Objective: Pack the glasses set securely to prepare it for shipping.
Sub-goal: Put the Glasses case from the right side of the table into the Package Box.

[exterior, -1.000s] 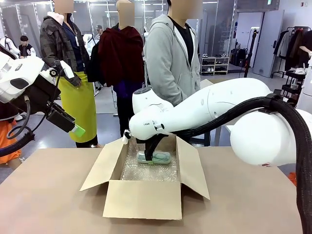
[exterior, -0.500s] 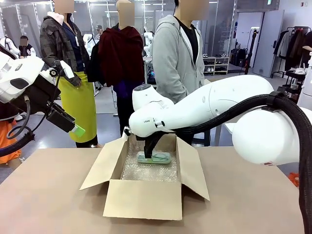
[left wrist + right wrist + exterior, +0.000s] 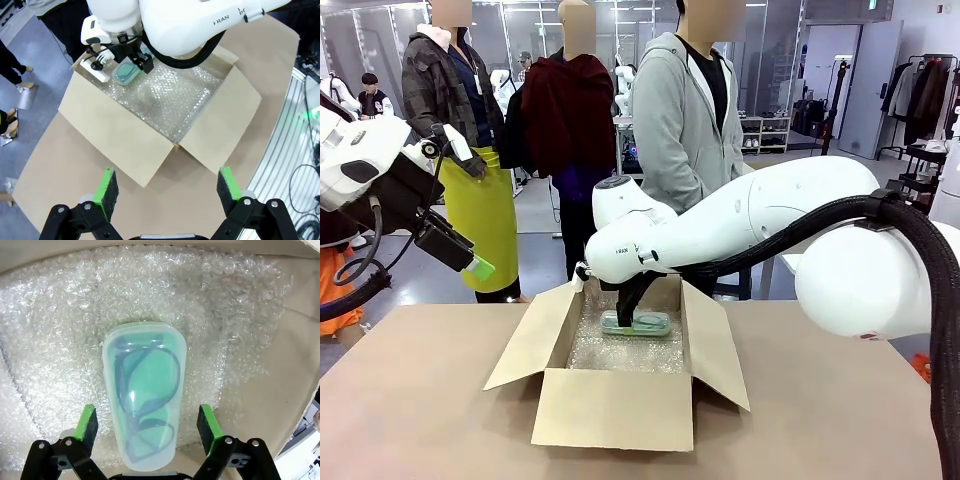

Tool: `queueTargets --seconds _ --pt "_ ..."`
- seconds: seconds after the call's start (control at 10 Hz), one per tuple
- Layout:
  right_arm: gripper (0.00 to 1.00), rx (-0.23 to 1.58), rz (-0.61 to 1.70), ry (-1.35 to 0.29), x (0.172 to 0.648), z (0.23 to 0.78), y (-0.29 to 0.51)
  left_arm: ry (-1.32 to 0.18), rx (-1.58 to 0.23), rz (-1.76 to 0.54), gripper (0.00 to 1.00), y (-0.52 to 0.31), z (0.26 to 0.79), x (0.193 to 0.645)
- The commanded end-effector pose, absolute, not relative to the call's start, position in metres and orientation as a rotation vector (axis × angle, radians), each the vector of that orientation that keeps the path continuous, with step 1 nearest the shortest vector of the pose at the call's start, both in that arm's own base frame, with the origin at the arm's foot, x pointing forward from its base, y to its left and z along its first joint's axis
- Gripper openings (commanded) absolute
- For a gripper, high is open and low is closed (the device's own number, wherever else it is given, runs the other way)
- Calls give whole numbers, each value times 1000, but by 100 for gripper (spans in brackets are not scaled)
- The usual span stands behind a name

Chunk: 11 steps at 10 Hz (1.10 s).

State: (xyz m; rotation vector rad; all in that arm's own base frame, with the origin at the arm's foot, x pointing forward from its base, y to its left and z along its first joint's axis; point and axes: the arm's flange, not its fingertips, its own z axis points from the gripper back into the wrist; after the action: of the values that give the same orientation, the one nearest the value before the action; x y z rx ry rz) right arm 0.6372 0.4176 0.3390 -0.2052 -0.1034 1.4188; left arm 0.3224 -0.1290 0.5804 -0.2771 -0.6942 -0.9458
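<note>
Inside, mint case [image 3: 142, 390] on bubble wrap [image 3: 225, 315] between wide-apart right tool [image 3: 147, 416] fingers [image 3: 88, 424].

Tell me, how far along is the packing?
Done: the box is lined with bubble wrap and the mint case lies on it. In hand: the right gripper stands open astride that case; the left gripper hangs open off to the side. To do: the flaps are open, so closing the box remains.
</note>
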Motion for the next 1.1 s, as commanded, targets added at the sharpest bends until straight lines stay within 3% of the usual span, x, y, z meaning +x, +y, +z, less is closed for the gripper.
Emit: queueTargets --seconds 0.0,0.5,1.0 --pt "100 -205 1422 -105 636 340 420 -705 -274 -945 100 -129 582 323" --pt "100 -205 1419 -103 637 339 418 -705 -274 -945 100 -129 582 323" --pt "100 -207 1409 -216 600 430 394 -705 -274 -945 100 -129 582 323"
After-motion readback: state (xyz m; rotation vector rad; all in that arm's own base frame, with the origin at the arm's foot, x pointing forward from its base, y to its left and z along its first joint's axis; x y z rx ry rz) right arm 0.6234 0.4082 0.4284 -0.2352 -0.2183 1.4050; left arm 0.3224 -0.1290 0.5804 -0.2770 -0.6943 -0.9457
